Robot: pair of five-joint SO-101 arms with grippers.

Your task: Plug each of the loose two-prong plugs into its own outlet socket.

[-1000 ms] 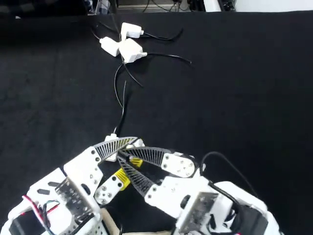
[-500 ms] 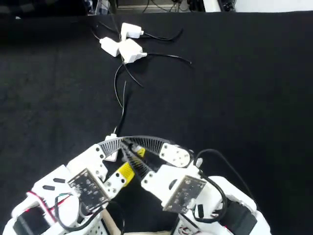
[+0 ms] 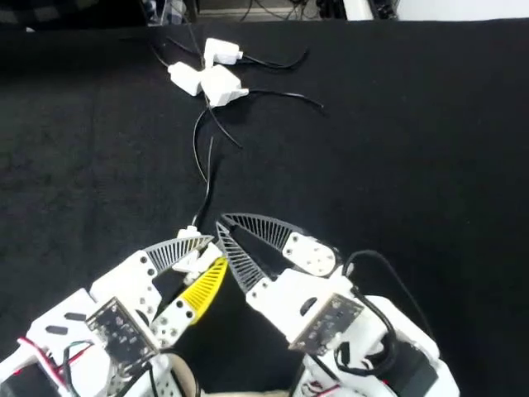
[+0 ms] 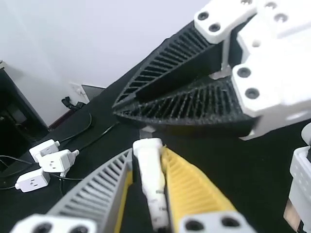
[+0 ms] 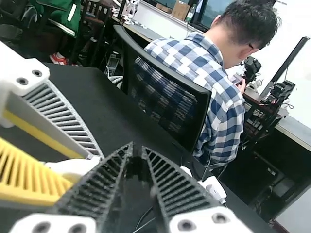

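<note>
A black cloth-covered table (image 3: 430, 165) is spreading flat from the near edge to the far one. Past its edge, a black mesh-backed office chair (image 5: 160, 104) is standing with its back toward the table. Farther off in the room, dark-framed chairs (image 5: 92, 29) are standing together, and a brown cardboard box (image 5: 183, 8) is sitting far across the room. A plain white wall (image 4: 97, 34) is rising beyond the table, with a black cabinet (image 4: 17, 114) standing near it.

We're over the bench (image 3: 413, 141) now, draped all in black cloth. Behind the bench, a plain white wall (image 4: 87, 34) and a dark cabinet (image 4: 17, 114). Just off the bench stands a black mesh chair (image 5: 146, 92), and farther beyond the bench a pale desk (image 5: 296, 131).
</note>
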